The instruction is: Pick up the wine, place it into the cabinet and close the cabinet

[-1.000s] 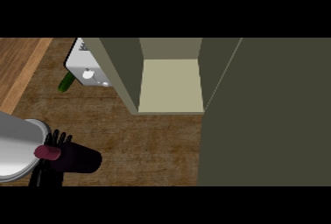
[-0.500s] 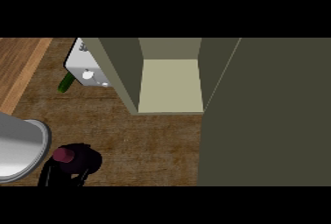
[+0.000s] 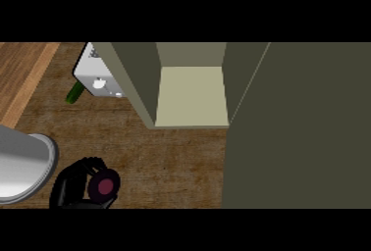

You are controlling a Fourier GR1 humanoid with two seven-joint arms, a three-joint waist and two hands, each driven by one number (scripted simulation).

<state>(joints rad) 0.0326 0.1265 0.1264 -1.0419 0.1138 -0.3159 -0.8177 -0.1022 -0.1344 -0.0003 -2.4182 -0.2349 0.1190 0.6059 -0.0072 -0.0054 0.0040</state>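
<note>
The cabinet (image 3: pixel 192 95) takes up most of the view. It's open, with its door (image 3: pixel 297 127) swung out at the right and a pale shelf showing inside. The tabletop (image 3: pixel 159 152) is brown wood grain. Lower left there's a grey round-edged object, and just right of it the left hand (image 3: pixel 69 188), fingers curled round the wine (image 3: pixel 105 185). I only see the dark red top end-on, so I'm guessing a bit about how upright it is. Up top left sits a white box (image 3: pixel 98 78) with a green thing (image 3: pixel 74 93) touching its edge. The right hand isn't showing at all.

Looks like the carry step: the bottle is held near the bottom edge, well apart from the cabinet. Next it needs to travel up and right into the opening, clear of the left wall, and then the door gets shut.
</note>
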